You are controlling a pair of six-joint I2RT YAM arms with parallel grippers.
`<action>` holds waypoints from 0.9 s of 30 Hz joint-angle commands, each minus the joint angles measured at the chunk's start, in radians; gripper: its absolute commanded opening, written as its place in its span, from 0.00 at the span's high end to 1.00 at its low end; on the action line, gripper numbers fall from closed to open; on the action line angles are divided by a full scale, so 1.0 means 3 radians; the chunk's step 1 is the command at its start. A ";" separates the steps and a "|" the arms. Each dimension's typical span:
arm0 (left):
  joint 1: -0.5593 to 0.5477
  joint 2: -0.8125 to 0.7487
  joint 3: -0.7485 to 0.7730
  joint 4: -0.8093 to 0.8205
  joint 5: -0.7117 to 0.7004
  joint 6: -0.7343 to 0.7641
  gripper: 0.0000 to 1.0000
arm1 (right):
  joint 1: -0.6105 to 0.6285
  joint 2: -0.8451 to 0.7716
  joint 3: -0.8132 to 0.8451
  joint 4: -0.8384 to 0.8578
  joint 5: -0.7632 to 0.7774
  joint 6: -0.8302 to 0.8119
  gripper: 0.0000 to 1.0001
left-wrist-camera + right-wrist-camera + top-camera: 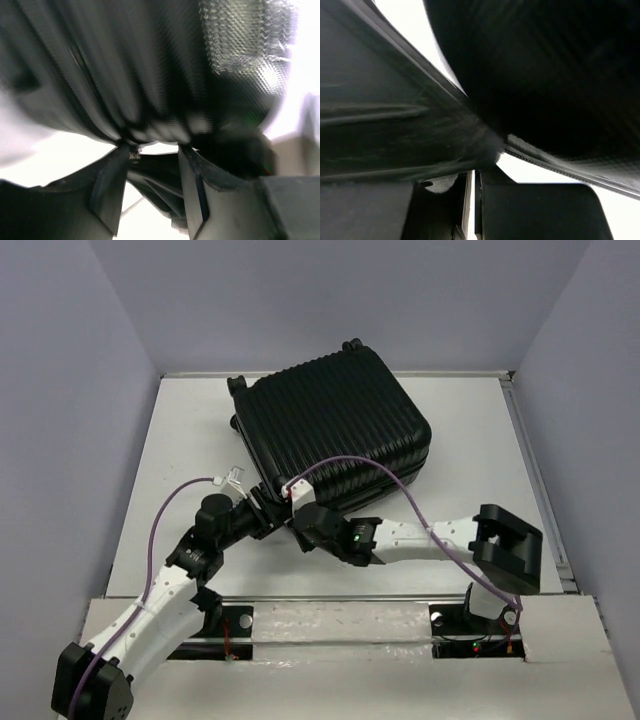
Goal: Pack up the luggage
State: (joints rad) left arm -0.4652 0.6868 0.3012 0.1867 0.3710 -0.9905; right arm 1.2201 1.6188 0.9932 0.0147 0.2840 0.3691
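1. Left gripper (262, 523) sits at the near left corner of the luggage (335, 435). In its wrist view the fingers (107, 195) stand apart, with bright table showing between the tips, right at the shell's lower edge. We cannot tell whether they have hold of anything.
2. Right gripper (303, 515) is against the same near edge, just beside the left one. In its wrist view the jaws are closed down to a thin slit, and we cannot tell if anything is pinched there.
3. We see the luggage lying flat and closed on the white table (470, 440), toward the rear middle. It is turned at an angle with its ribbed shell up, and caster wheels (352, 344) poke out on the far side.
4. Both grippers crowd one corner. The right forearm (430, 535) stretches across the table in front of the near side.
5. One purple cable (350, 462) arcs over the near part of the shell, and another (172, 495) loops beside the left arm.
6. Grey walls (60, 440) close in the table on three sides.
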 commanded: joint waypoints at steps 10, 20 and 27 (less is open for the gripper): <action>0.0001 0.0088 0.0233 0.0257 -0.0035 -0.0017 0.44 | 0.0514 -0.0573 -0.0855 0.1669 0.0326 0.0298 0.93; -0.0612 0.1175 0.0917 0.0804 -0.0357 -0.0089 0.44 | 0.0545 -0.0785 -0.1485 0.2225 0.0301 0.0360 0.93; -0.0490 0.1045 0.1358 0.0194 -0.0474 0.0299 0.19 | 0.0657 -0.0665 -0.1382 0.2318 0.0316 0.0191 0.93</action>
State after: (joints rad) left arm -0.6605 1.0790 0.5644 0.1875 0.3775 -0.9764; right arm 1.3182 1.4418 0.5682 0.5598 0.5945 0.4068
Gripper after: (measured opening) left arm 0.718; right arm 0.075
